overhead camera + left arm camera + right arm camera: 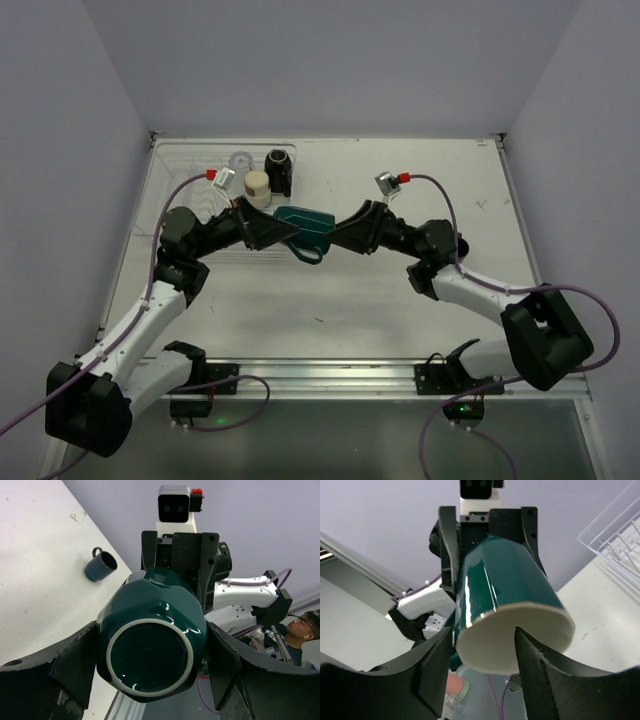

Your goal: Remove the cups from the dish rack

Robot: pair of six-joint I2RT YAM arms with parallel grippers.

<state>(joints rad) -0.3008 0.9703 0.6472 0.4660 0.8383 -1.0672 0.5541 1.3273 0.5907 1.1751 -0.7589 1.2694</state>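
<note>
Left wrist view: left pincer (152,652) clamps the teal cup (155,600) by its base. The right pincer (482,642) straddles the rim, jaws apart. If the left lets go too early, the cup would likely drop.

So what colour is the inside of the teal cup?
The teal cup is cream inside; right wrist view.

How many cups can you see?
5. Clear cup, black mug and cream cup in the dish rack; teal cup in the left gripper; blue cup on the table. More may be hidden.
</note>
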